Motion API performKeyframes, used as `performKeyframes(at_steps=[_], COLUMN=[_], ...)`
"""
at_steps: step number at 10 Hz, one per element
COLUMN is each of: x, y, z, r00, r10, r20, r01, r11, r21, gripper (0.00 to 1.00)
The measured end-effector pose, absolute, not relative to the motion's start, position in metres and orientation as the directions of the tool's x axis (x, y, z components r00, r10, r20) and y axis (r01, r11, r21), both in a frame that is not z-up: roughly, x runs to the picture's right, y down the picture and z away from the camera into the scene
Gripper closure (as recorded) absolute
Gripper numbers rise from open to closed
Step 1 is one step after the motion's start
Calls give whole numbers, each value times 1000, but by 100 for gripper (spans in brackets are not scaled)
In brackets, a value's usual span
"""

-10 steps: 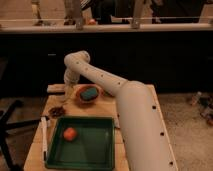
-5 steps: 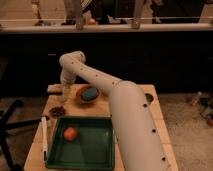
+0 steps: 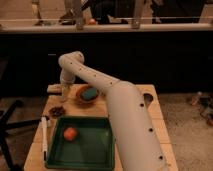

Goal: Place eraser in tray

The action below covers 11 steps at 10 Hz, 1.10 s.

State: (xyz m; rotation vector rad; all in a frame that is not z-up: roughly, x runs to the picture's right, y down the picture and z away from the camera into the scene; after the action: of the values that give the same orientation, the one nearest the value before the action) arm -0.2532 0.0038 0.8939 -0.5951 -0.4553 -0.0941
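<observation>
The eraser (image 3: pixel 53 88) is a flat beige block lying at the table's back left edge. The green tray (image 3: pixel 95 155) sits at the front of the table and holds a small orange-red ball (image 3: pixel 70 133). My gripper (image 3: pixel 65 95) hangs down from the bent white arm (image 3: pixel 125 115), just right of the eraser and low over the table. It is well behind the tray. I cannot tell whether it touches the eraser.
An orange-brown bowl (image 3: pixel 80 98) with a teal block (image 3: pixel 90 93) in it stands right of the gripper. A small dark pine cone sits in front of the gripper. A long white marker (image 3: pixel 44 137) lies along the tray's left side. A dark counter runs behind the table.
The arm's upper bend and the gripper have shifted left, away from the orange-brown bowl and toward the eraser. The things on the table have not moved.
</observation>
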Motion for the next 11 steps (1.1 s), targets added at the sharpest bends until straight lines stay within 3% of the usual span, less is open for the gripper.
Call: performKeyframes(at_steps=[4,11], x=[-255,-258], y=[8,-1], z=[896,885], r00=[895,885], r10=[26,4], r20=[446,466], r01=[237,258], r11=[819,828], r21=[-523,-498], gripper=[98,100])
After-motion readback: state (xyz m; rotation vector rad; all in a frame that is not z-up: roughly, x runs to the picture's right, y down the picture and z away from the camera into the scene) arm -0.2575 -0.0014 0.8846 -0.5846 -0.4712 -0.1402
